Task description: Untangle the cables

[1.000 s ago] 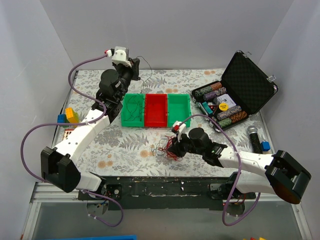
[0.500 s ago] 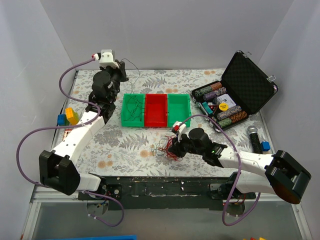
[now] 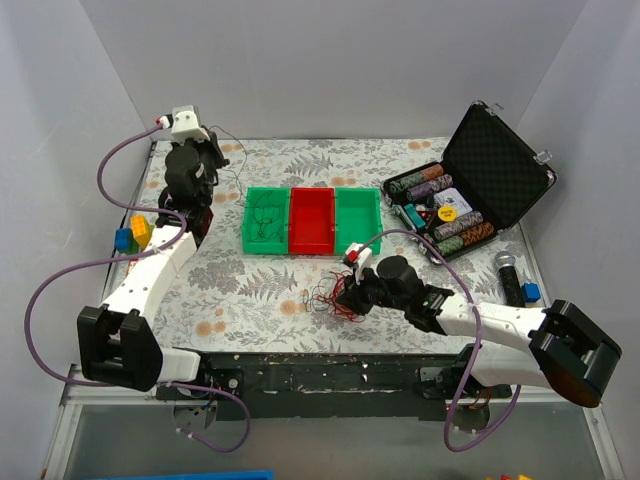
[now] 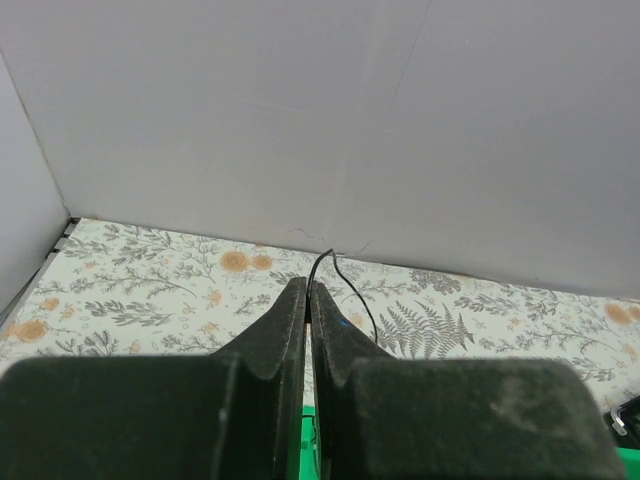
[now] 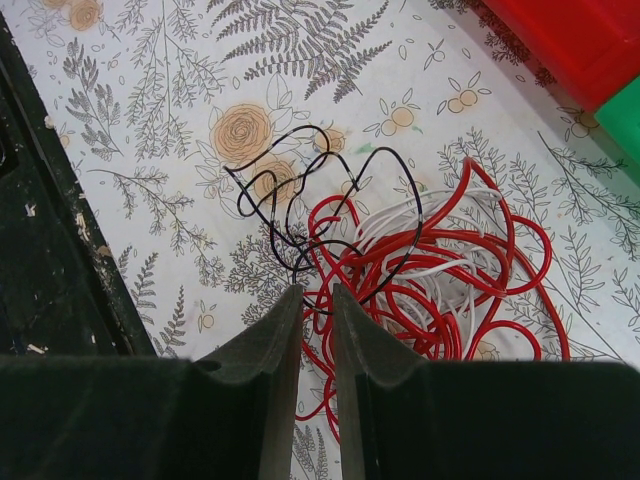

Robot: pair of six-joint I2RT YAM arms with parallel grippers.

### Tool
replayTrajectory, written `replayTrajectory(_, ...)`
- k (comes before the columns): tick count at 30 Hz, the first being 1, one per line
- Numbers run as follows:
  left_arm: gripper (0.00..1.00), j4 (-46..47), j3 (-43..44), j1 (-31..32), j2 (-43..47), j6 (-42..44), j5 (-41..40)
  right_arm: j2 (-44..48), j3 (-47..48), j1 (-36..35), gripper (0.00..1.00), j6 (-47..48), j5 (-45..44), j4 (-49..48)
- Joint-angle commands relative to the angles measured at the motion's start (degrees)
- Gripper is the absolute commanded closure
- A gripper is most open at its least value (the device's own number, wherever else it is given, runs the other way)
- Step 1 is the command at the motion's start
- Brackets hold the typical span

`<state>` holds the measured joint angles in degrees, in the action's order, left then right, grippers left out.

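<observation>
Though the left claw [image 4: 308,286] grips one black wire [image 4: 360,300] far off, the clump [image 5: 440,245] lies at the tips of the almost closed right claw [image 5: 309,290], hold unclear.

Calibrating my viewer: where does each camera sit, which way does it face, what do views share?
Top external: above, behind the robot, looking down on the table; left gripper, right gripper show.
Left wrist: high, facing the back wall; left gripper shut on a black wire.
Right wrist: low, looking down on the cables; its fingers show.
Shared: top external and right wrist show the cables.
</observation>
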<state>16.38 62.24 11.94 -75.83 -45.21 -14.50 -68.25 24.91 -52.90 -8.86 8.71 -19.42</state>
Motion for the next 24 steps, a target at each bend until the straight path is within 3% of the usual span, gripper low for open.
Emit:
replayTrajectory(1, 1.0, 0.41, 0.26, -0.34, 2.88, -0.14, 0.96, -0.04, 0.67, -0.09, 0.74, -0.28, -0.53, -1.23)
replayTrajectory(24, 1.0, 8.66, -4.84, 4.31, -7.83, 11.63, 12.48, -0.4, 0.67, 0.35, 0.75, -0.63, -1.24, -1.24)
